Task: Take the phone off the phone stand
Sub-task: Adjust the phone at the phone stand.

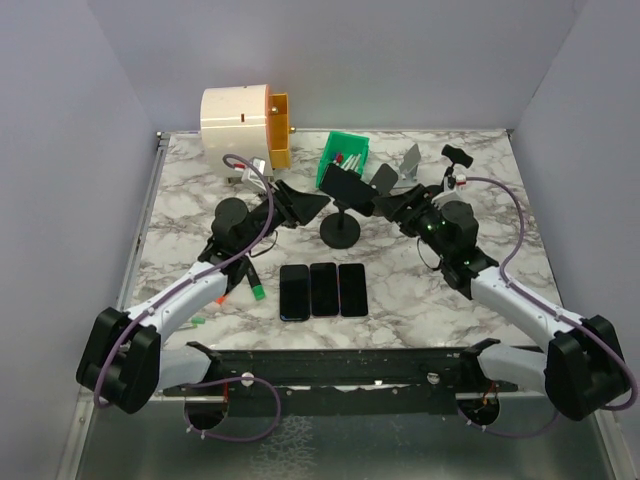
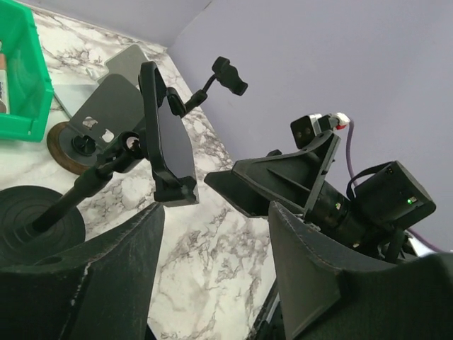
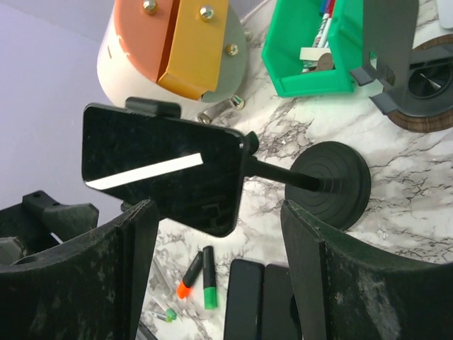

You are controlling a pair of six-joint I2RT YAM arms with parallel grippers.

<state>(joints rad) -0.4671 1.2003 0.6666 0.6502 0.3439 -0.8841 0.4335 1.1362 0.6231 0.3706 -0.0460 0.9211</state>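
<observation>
A black phone [image 1: 345, 185] sits clamped in the phone stand, whose arm rises from a round black base [image 1: 340, 230] at mid-table. In the right wrist view the phone [image 3: 163, 170] shows its dark screen, and the stand's base [image 3: 333, 177] lies to its right. The left wrist view catches the phone [image 2: 173, 142] edge-on in the clamp. My left gripper [image 1: 318, 205] stands open just left of the phone, not touching it. My right gripper [image 1: 388, 207] is open too, close on the phone's right side. Nothing sits between the fingers [image 2: 106, 283] [image 3: 340, 269] of either.
Three dark phones [image 1: 323, 288] lie side by side in front of the stand. Orange and green highlighters [image 3: 210, 280] lie left of them. Behind are a white and orange cylinder [image 1: 245, 125], a green bin [image 1: 345, 160] of markers, a grey stand [image 1: 400, 170] and a small black holder [image 1: 455, 160].
</observation>
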